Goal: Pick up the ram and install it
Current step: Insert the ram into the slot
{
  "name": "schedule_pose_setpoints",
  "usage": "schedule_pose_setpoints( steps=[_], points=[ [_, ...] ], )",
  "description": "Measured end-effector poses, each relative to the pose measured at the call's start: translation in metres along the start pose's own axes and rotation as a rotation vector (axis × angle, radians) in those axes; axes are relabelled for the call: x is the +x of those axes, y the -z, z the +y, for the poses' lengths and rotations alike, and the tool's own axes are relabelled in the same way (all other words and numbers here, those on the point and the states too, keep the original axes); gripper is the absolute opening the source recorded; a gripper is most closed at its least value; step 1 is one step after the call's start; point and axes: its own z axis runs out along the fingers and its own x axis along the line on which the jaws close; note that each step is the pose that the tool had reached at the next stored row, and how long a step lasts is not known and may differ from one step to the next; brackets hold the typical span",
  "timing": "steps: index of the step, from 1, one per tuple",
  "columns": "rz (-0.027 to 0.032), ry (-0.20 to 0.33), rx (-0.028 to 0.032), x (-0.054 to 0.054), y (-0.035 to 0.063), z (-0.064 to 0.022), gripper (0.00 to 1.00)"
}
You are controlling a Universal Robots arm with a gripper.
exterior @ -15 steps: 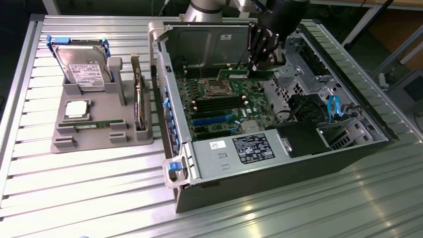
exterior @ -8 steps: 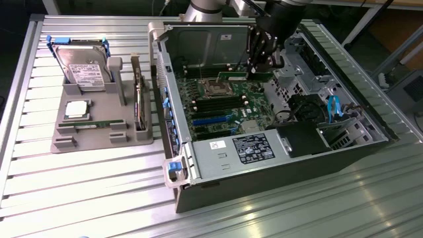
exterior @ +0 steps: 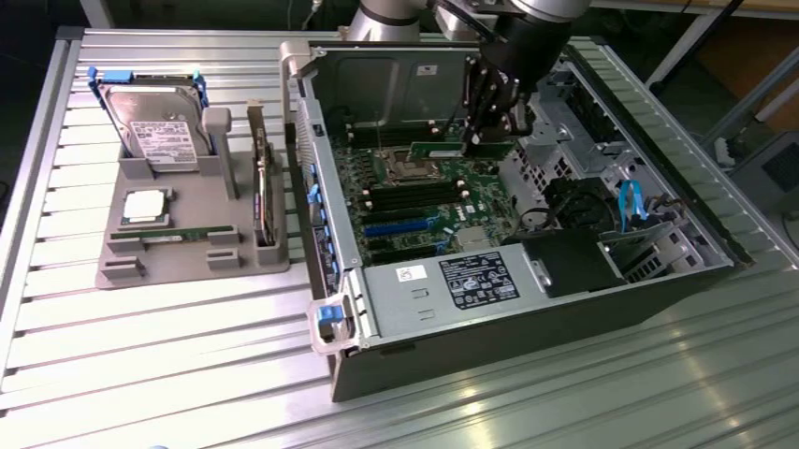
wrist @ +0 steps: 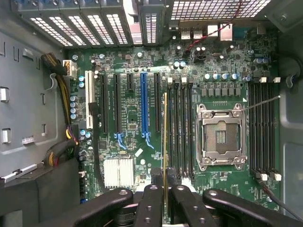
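Green ram point(wrist: 164, 142) is pinched edge-on between my fingers point(wrist: 151, 205), above the motherboard point(wrist: 128, 118) and its black slots point(wrist: 183, 127). If it is slightly off line, it may jam or slip in my grip.

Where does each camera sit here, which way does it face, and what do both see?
Exterior view: raised, off the arm, looking down aslant at the open computer case and parts tray; that arm and the gripper show.
Wrist view: on the wrist, looking along the fingers onto the motherboard.
Shared: the motherboard, and the ram clamped in the gripper.
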Motion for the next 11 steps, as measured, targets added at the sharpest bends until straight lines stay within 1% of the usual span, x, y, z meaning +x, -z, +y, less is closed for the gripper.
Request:
schedule_pose_setpoints(
  steps=[7, 11],
  points=[
    [0.0001, 0.000, 0.0000, 0.000, -0.0115, -0.0006, 0.12],
    [0.0000, 0.000, 0.0000, 0.000, -0.0161, -0.0008, 0.12]
  ],
)
